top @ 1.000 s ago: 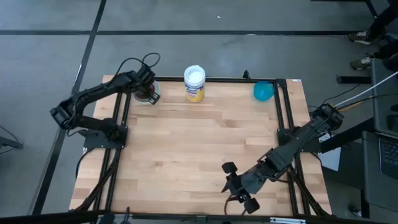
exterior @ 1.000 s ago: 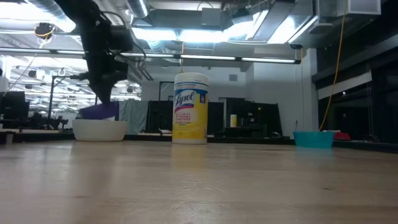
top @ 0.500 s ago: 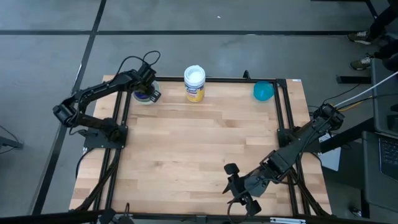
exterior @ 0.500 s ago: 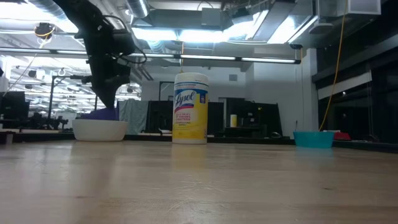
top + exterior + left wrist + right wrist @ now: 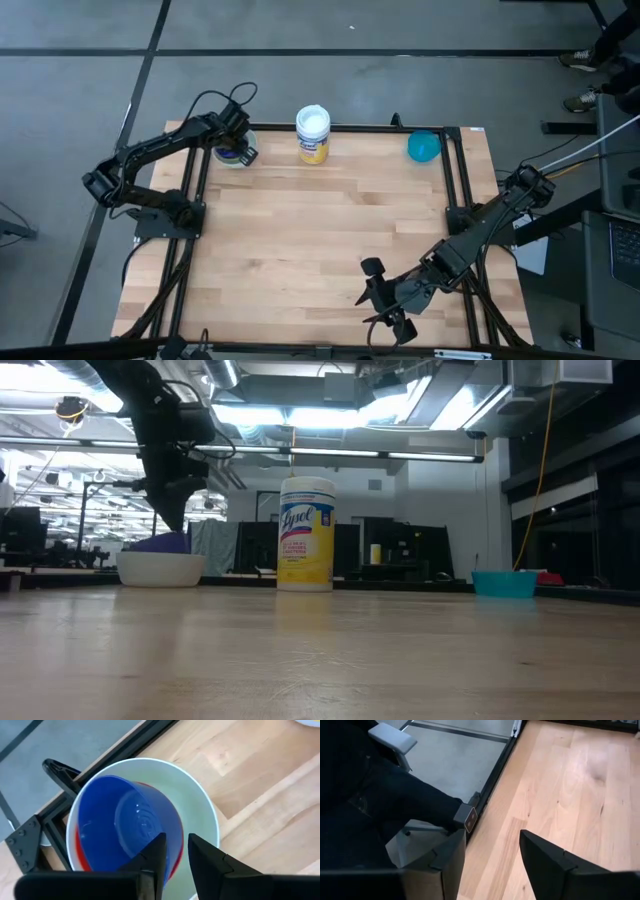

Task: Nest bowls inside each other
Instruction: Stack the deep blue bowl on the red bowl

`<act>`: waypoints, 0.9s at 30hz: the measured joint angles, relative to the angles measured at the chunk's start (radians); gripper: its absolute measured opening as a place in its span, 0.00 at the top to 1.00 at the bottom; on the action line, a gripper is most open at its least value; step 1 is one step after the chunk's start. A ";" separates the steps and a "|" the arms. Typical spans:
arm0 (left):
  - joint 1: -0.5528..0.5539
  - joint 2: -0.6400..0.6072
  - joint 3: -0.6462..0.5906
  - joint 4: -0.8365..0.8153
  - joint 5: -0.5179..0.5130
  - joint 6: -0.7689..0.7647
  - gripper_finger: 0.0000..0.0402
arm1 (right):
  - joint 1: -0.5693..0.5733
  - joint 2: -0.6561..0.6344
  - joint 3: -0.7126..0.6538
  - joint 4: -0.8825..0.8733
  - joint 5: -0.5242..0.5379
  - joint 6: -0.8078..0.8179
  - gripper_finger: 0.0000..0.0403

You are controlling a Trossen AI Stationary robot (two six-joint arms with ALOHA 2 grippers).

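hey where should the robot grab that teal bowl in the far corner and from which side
Best guess: pinch the rim of the teal bowl from straight above, one finger inside and one outside. It sits upright and open, alone by the frame rail at the table edge, and its low sloping wall gives a side approach little to hold.

Dark blue bowl (image 5: 125,830) tilted inside red bowl (image 5: 80,854), both nested in white bowl (image 5: 200,820), teal bowl (image 5: 423,146) well apart

You're working in a lab: bare ceiling ducts (image 5: 70,375), strip lights (image 5: 430,457) and rows of dark workstations (image 5: 400,555) stand behind the table (image 5: 320,650).
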 joint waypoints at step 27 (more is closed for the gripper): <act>0.039 0.076 -0.065 0.074 0.016 -0.001 0.97 | 0.001 0.000 0.000 0.023 -0.005 0.002 0.51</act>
